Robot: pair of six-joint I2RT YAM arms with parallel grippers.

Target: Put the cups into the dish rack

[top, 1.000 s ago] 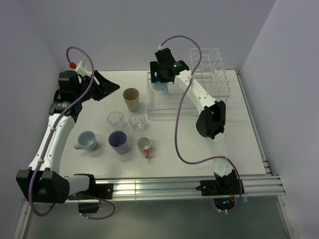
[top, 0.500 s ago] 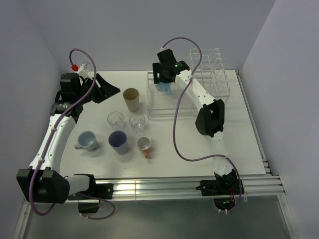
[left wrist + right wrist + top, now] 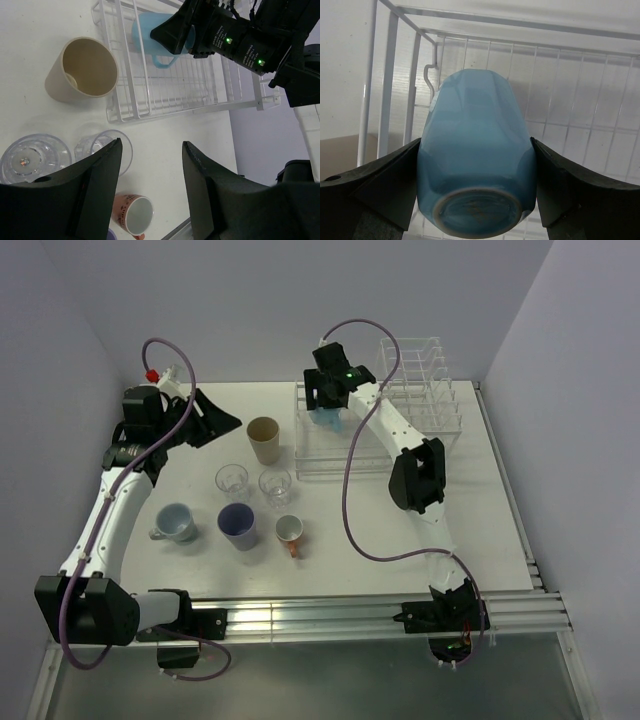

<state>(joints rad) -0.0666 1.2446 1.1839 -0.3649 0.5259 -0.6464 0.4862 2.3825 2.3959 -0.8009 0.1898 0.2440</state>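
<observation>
Your right pincer (image 3: pixel 476 196) has sunk slightly, clenched on the light blue cup (image 3: pixel 475 145) over the dish rack (image 3: pixel 165 107); left pincer (image 3: pixel 151 150) released; six cups (image 3: pixel 237 523) wait on the tabletop (image 3: pixel 350 525).

Glossy light blue cup (image 3: pixel 476 150), matt tan cup (image 3: pixel 82 75), clear shiny glasses (image 3: pixel 30 160)

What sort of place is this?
Probably a robotics lab bench, not a kitchen: two robot arms bolted to a rail, plain walls around the white table, the right gripper holding a light blue cup at a dish rack.
</observation>
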